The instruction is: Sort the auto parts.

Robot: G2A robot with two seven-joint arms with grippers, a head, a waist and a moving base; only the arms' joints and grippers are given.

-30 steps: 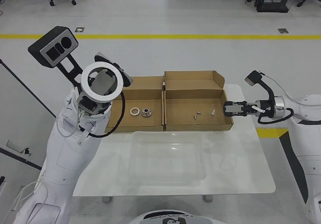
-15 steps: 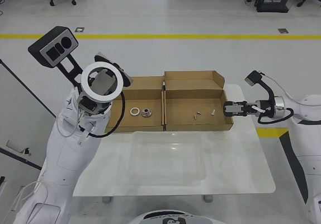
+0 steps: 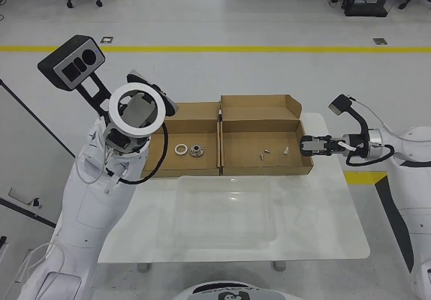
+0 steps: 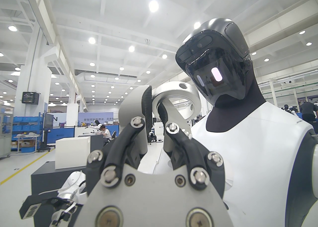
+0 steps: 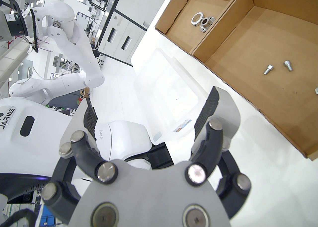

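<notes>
My left gripper [image 4: 154,103] is raised in front of the head, shut on the wall of a silver metal ring [image 4: 186,95]; one finger passes through its hole. From above the ring [image 3: 135,109] looms large over the left arm. My right gripper [image 5: 151,111] stands open and holds nothing, level with the right end of the right cardboard box [image 3: 299,166], also seen as gripper [image 3: 305,145]. The left box [image 3: 172,169] holds a flat ring [image 5: 196,18] and a flanged bushing [image 5: 206,23]. Three bolts [image 5: 268,69] [image 5: 287,65] lie in the right box [image 5: 278,103].
A clear plastic tray [image 3: 227,210] sits on the white table [image 3: 336,232] in front of the boxes. The two boxes stand side by side at the table's far edge. A grey cabinet [image 3: 5,142] stands left of the table.
</notes>
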